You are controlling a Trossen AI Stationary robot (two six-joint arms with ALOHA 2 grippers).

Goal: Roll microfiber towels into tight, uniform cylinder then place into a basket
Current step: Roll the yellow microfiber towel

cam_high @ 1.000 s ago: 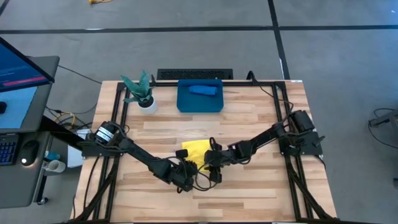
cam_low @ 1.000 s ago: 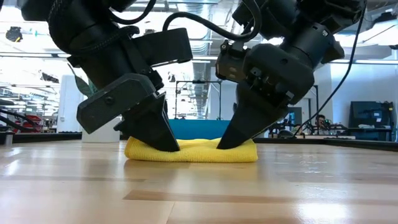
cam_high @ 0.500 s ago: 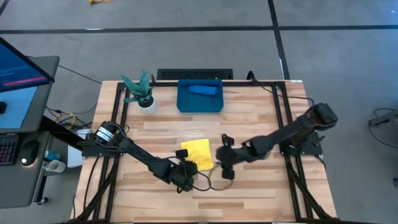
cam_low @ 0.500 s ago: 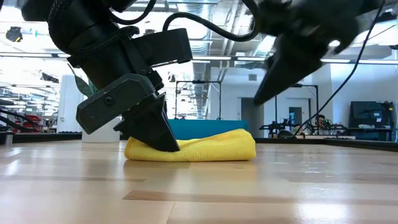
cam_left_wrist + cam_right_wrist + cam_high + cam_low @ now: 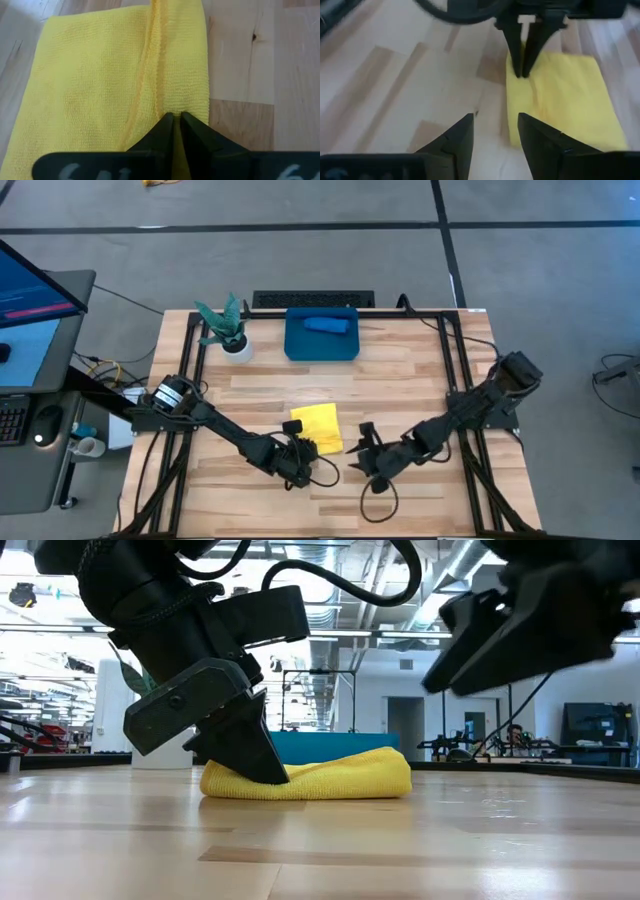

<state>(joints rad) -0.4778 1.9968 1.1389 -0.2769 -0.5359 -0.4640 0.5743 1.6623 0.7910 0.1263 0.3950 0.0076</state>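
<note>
Two tools are working low over the wooden worktop (image 5: 400, 380). The left tool (image 5: 300, 455) is pinching the near edge of the folded yellow towel (image 5: 317, 426), fingers pressed together on the cloth. The right tool (image 5: 362, 457) is hovering just beside that towel, clear of it, fingers spread. At the far edge the teal basket (image 5: 296, 345) is holding the rolled blue towel (image 5: 326, 324), and a potted plant (image 5: 228, 330) is standing just beside it, well apart from both arms
</note>
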